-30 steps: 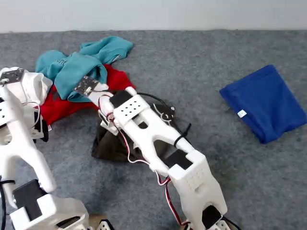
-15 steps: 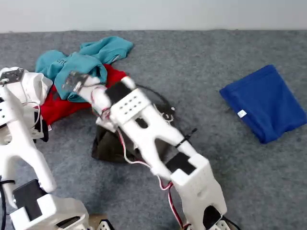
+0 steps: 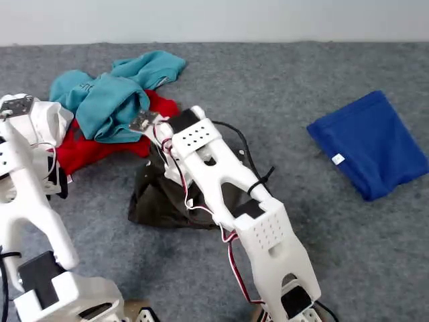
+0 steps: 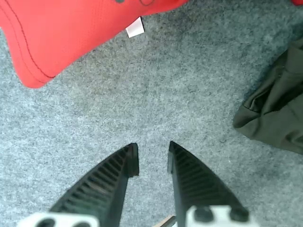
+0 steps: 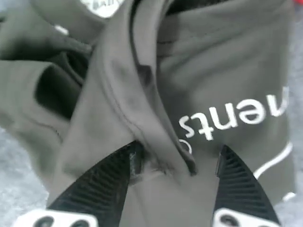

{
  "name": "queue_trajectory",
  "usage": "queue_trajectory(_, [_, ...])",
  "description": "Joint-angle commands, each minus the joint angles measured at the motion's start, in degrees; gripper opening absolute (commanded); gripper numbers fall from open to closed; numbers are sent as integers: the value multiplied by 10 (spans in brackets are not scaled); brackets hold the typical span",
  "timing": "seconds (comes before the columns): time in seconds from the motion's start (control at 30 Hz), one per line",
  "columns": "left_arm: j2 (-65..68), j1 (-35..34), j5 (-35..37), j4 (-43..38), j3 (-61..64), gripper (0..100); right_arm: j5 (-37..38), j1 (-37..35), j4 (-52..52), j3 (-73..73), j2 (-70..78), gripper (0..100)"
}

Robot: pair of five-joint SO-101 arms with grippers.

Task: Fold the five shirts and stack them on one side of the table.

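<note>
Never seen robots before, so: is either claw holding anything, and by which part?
Nothing is gripped. The left claw is open over bare table. The right claw is open astride a raised fold of the dark shirt, not pinching it.

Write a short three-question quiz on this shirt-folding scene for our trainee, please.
1. True or false: the blue shirt lies folded, apart from the others.
2. Which lies on the red shirt? A. teal shirt B. blue shirt C. dark shirt
3. Fill in: the open right gripper is at the ____ shirt.
Key: 1 true; 2 A; 3 dark.
</note>
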Motion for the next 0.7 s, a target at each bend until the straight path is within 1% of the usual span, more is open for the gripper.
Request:
queue_trajectory(0.0, [-17, 1, -11, 11, -3, 115, 6, 7, -11, -4, 9, 262])
queue_trajectory(0.2, [-17, 1, -11, 11, -3, 115, 9, 21, -44, -4, 43, 260])
queue_trajectory(0.23, [-17, 1, -11, 11, -3, 115, 9, 21, -44, -4, 44, 247])
queue_trajectory(0.37, [-17, 1, -11, 11, -3, 115, 7, 19, -40, -4, 43, 139])
queue_trajectory(0.5, [-17, 1, -11, 11, -3, 115, 9, 19, -20, -5, 42, 132])
queue_trajectory(0.67, [-17, 1, -11, 11, -3, 115, 9, 22, -7, -5, 4, 132])
